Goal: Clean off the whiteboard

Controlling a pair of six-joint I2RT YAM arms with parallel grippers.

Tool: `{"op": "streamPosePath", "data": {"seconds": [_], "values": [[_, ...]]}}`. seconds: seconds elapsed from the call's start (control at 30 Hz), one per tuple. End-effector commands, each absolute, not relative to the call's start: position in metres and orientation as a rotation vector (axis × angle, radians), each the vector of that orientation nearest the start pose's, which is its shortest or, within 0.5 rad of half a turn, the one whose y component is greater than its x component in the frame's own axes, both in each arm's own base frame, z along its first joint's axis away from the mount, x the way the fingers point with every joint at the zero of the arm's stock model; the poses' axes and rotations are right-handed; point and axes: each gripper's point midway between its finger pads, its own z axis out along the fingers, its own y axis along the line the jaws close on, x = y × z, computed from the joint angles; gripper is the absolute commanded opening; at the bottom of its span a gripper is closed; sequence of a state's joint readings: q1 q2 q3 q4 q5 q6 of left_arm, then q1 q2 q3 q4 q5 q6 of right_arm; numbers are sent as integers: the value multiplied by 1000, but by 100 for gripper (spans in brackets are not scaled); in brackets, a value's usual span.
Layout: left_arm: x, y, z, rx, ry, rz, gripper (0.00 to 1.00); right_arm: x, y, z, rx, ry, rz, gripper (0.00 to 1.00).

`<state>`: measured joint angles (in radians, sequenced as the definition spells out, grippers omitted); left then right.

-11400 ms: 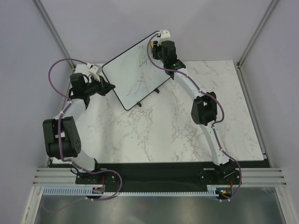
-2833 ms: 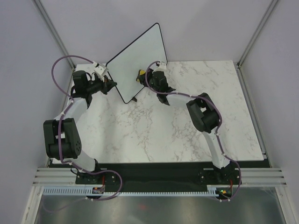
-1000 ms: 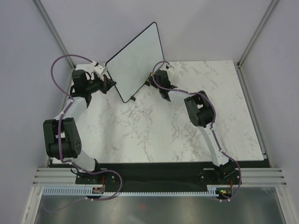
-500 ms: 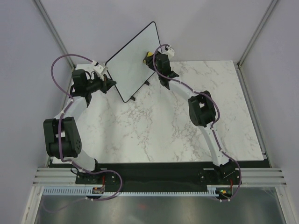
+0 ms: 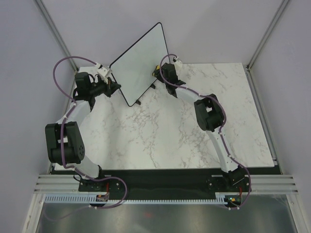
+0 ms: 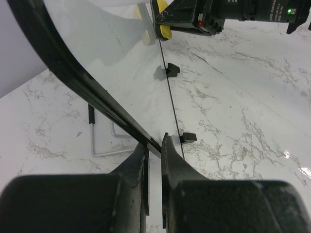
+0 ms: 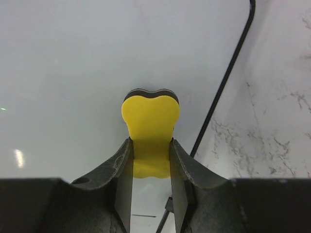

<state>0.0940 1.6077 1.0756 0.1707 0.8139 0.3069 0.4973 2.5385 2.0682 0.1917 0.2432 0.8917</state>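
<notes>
Glossy white, black-rimmed whiteboard (image 5: 138,60) stands tilted at the marble table's (image 5: 194,126) far left, long edge diagonal, face turned rightward. The left gripper (image 6: 154,145) pinches its rim, and the right gripper (image 7: 150,145) presses a clamped yellow eraser (image 7: 150,128) against it.

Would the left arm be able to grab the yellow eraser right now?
Probably not. The left gripper is shut on the edge of the whiteboard, holding it tilted up, so it's busy. The yellow eraser is pinched in the right gripper, against the board near its opposite edge.

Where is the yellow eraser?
In the right wrist view, the yellow eraser sits pinched in the right claw, against the whiteboard near its black rim.
</notes>
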Motion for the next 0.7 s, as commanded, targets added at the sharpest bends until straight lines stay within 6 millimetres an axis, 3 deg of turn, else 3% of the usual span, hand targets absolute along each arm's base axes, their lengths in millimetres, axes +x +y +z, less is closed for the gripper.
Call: {"op": "streamPosePath", "data": {"seconds": [0.0, 0.37, 0.47, 0.6, 0.67], "values": [[470, -39, 152, 753, 1803, -270, 2, 621, 344, 63, 545, 1938, 734, 0], [470, -40, 153, 752, 1801, -276, 2, 616, 348, 60, 521, 1955, 739, 0], [469, -40, 155, 756, 1797, -271, 2, 625, 344, 76, 530, 1914, 732, 0], [469, -39, 155, 757, 1796, -262, 2, 645, 339, 119, 544, 1817, 747, 0], [468, -39, 155, 756, 1796, -265, 2, 649, 335, 128, 551, 1789, 726, 0]]}}
